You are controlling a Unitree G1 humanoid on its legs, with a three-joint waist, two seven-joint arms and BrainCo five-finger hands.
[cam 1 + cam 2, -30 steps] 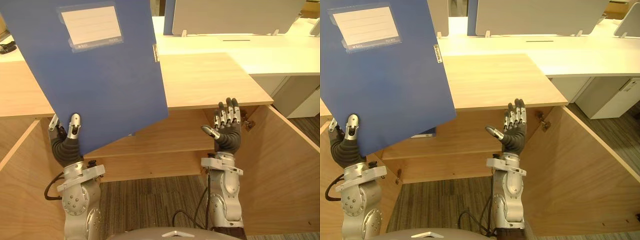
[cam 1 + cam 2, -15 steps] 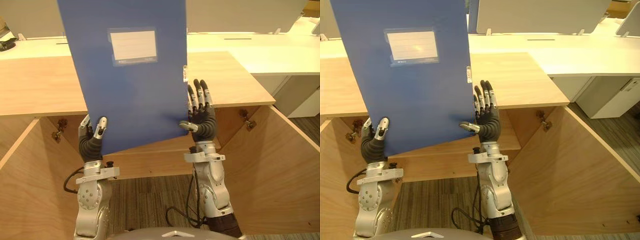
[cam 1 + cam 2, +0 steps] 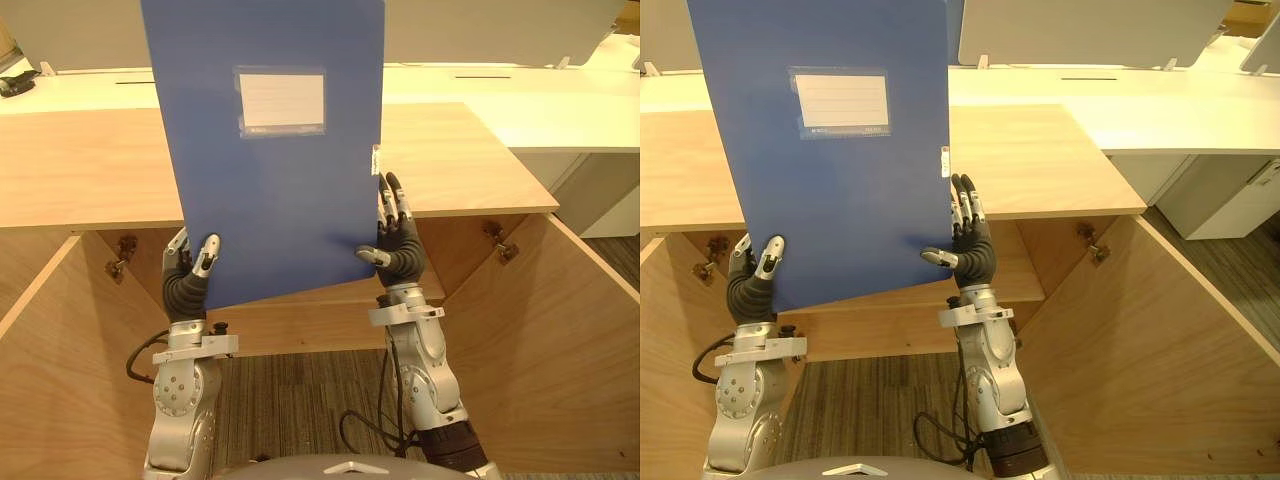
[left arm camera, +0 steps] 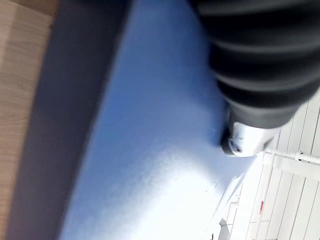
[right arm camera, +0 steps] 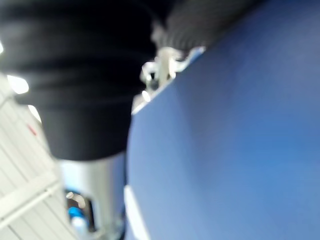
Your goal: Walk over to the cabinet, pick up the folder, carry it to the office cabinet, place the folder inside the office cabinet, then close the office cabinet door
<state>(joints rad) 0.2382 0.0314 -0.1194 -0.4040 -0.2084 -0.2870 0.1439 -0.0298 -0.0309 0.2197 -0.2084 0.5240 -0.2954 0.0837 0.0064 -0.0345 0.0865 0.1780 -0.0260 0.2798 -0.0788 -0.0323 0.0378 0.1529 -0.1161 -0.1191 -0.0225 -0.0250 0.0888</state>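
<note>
The robot is holding a blue folder (image 3: 270, 180) upright in front of itself, between both hands. The left hand (image 3: 190, 275) is grasping the folder's lower corner, its thumb (image 3: 207, 255) lying on the front face and its fingers tucked behind. The right hand (image 3: 400, 248) is standing relaxed against the opposite lower edge, fingers (image 3: 396, 205) pointing straight up just beside the folder and its thumb tip touching the front face. A clear label pocket (image 3: 280, 100) is sitting high on the folder, well above both hands. Below and behind the hands, a wooden cabinet (image 3: 80, 170) is standing open, one door (image 3: 560, 340) swinging out beyond the right hand. A white desk (image 3: 520, 100) is lying farther off, past the cabinet top.
</note>
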